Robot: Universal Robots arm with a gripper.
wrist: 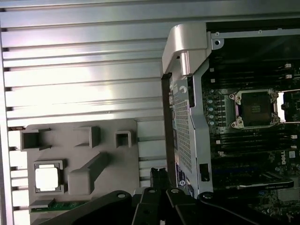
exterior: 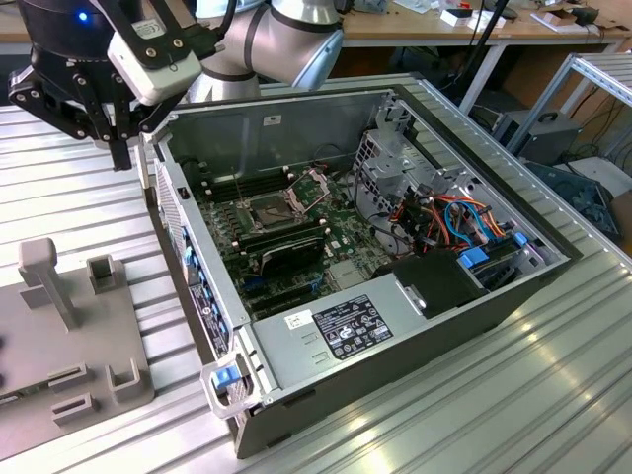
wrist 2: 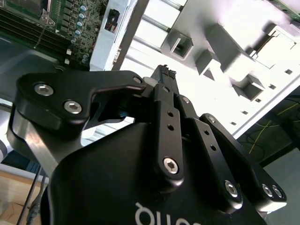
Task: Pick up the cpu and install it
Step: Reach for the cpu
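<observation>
On grey holder (wrist: 117, 161), one cpu (wrist: 47, 178); one gripper (wrist: 159, 172) nearby, closed, empty.

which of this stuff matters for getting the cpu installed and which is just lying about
Job in hand: small silver-grey square cpu in the grey holder tray; open black square socket; black gripper.
Lying about: long black expansion card; orange and blue cables.
</observation>
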